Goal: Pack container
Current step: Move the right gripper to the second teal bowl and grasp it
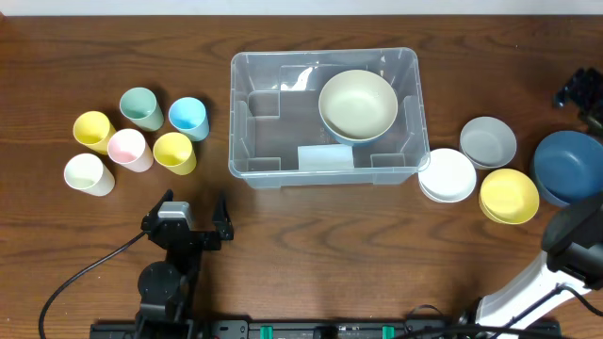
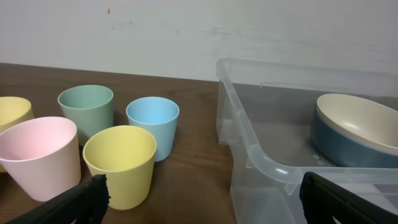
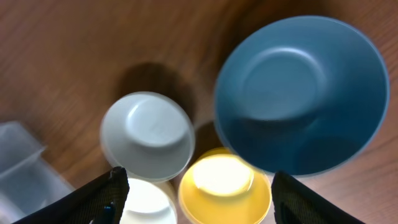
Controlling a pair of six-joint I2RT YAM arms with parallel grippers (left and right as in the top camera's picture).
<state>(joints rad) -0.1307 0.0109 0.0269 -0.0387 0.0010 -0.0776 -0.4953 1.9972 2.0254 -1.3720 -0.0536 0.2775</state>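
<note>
The container [image 1: 325,160] is a clear rectangular bin at the table's middle. A cream bowl with a blue outside [image 1: 358,104] lies in its right half and also shows in the left wrist view [image 2: 357,127]. My left gripper [image 1: 184,218] is open and empty, well above the table in front of the bin's left corner [image 2: 249,149], with a yellow cup [image 2: 121,162] near its left finger. My right gripper [image 3: 199,186] is open and empty, high up near a dark blue bowl. A grey bowl [image 3: 148,135], a white bowl [image 3: 146,205] and a yellow bowl lie near it.
Several cups stand left of the bin: green [image 1: 141,107], blue [image 1: 188,117], pink [image 1: 129,149], white [image 1: 88,174] and two yellow [image 1: 175,153]. Grey [image 1: 488,141], white [image 1: 447,175], yellow [image 1: 509,196] and dark blue [image 1: 568,168] bowls lie to its right. The right arm [image 1: 575,240] is at the right edge.
</note>
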